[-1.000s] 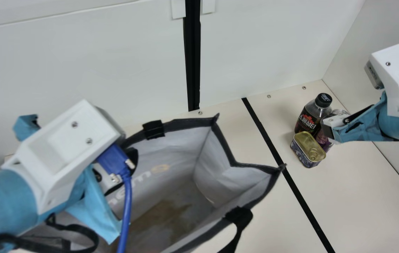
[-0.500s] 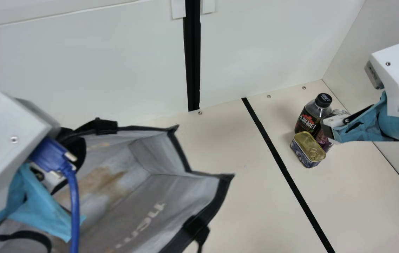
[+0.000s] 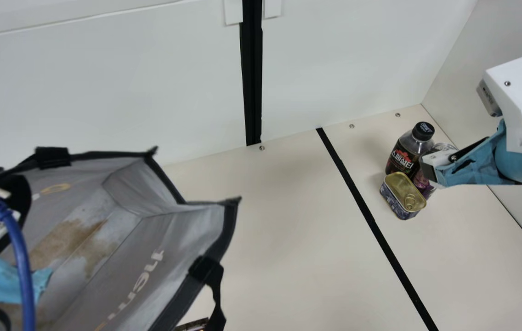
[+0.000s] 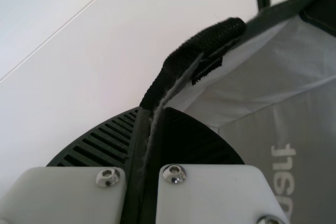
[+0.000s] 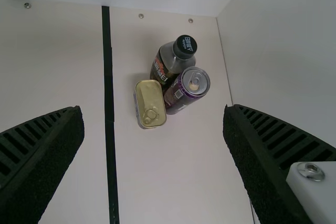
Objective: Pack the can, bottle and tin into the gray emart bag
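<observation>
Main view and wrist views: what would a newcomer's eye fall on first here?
Probably the gray bag, gaping at the main view's lower left, its rim pinched in the left gripper. Next, the tin, bottle and can grouped at that view's right, near the open right gripper.

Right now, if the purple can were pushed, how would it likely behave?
The can stands upright and is round, so a high push may tip it and set it rolling. Its smooth side looks somewhat slippery. The bottle and tin close beside it would probably check a push their way.
</observation>
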Robot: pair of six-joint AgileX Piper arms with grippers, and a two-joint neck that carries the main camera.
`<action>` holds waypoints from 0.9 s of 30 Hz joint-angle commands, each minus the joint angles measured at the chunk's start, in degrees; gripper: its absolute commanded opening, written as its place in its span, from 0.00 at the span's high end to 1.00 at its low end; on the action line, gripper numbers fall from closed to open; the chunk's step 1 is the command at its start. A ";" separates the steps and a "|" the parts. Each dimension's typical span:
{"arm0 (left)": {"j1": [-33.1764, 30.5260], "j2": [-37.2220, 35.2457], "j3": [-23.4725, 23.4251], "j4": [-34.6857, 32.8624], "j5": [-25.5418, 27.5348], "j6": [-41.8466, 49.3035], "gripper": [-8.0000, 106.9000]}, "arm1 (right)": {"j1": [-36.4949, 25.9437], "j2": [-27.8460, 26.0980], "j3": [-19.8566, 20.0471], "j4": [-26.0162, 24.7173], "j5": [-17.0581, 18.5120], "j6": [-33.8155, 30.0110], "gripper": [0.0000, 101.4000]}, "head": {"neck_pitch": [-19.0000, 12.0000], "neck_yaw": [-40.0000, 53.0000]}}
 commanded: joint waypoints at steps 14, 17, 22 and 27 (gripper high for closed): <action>-5.57 -5.69 14.77 20.03 0.04 -16.26 0.84 | 0.00 0.00 0.00 0.00 0.00 0.00 0.10 | -1.30 -0.14; -7.14 -6.34 18.01 21.74 0.04 -19.00 0.84 | 0.00 0.00 0.00 0.00 0.00 0.00 0.10 | -1.30 -0.14; -9.65 -6.57 22.18 23.48 0.04 -23.13 0.84 | 0.00 0.00 0.00 0.00 0.00 0.00 0.10 | -1.30 -0.14; -11.59 -6.17 24.52 23.43 0.04 -26.19 0.84 | 0.00 0.00 0.00 0.00 0.00 0.00 0.10 | -1.30 -0.14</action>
